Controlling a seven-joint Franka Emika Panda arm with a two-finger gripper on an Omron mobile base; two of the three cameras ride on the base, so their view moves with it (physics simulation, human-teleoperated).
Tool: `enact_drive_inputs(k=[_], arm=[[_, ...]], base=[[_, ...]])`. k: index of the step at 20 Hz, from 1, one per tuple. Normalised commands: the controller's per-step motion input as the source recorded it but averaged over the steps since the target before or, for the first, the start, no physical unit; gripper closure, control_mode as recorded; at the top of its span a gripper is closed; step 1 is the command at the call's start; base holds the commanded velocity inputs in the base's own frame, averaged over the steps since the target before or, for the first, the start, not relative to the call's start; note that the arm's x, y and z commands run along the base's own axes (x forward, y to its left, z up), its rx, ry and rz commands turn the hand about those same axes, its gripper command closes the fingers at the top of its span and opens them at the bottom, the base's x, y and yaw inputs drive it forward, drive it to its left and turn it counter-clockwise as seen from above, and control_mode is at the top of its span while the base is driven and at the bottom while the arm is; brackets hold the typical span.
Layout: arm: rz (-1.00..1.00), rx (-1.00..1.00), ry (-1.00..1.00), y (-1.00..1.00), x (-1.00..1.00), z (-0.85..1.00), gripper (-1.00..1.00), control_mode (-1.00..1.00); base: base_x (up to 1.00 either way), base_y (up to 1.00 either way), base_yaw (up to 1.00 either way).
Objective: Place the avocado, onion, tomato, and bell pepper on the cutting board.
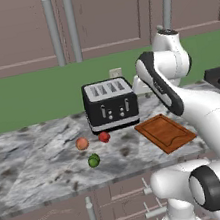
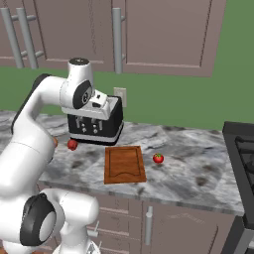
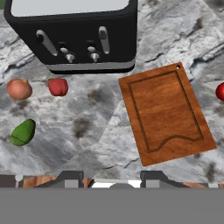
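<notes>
The cutting board lies bare on the marble counter, right of the black toaster. Left of it are the orange-tan onion, a blocky red bell pepper and, nearer the counter's front, the green avocado. The glossy red tomato sits just right of the board. My gripper hangs high over the counter in front of the toaster, open, holding nothing.
The black toaster stands at the back against the green wall. A stove borders the counter on the right. Cabinet doors hang above and drawers sit below the counter edge.
</notes>
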Motion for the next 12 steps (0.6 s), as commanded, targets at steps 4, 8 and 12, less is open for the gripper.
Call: enact_drive_inputs(k=[4,8,12], arm=[[0.0,-0.01,-0.05,0.1,-0.05,-0.01,-1.0,-1.0],[0.0,0.0,-0.01,0.22,-0.15,0.0,-1.0,-1.0],[0.0,0.0,0.0,0.22,-0.22,0.0,-1.0,-1.0]], base=[[0.0,0.0,0.0],[0.0,0.0,0.0],[0.0,0.0,0.0]])
